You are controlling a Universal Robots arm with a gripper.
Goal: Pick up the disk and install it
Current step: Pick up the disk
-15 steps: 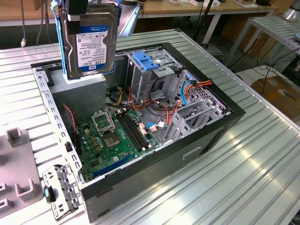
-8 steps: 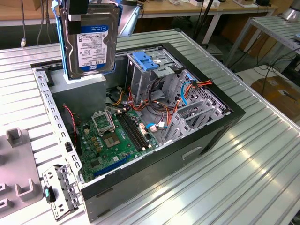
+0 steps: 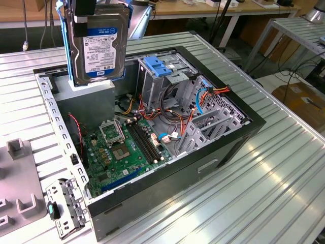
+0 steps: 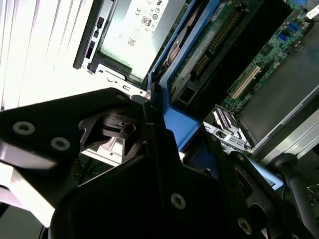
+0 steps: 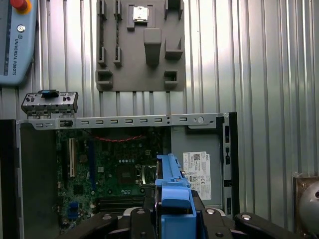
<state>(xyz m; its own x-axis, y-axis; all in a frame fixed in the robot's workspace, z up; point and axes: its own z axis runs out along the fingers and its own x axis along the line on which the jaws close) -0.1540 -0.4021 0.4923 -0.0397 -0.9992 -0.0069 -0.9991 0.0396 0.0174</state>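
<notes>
Disk hangs upright over open case, at the exterior view's left, label facing camera. Gripper clamped on disk's upper end, largely cut off by frame edge. Disk hides part of power supply behind it. Motherboard exposed below.

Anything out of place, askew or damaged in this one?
Nothing looks damaged or spilled. The disk hangs upright in the hand above the open case; a loose metal bracket lies on the table beside it.
</notes>
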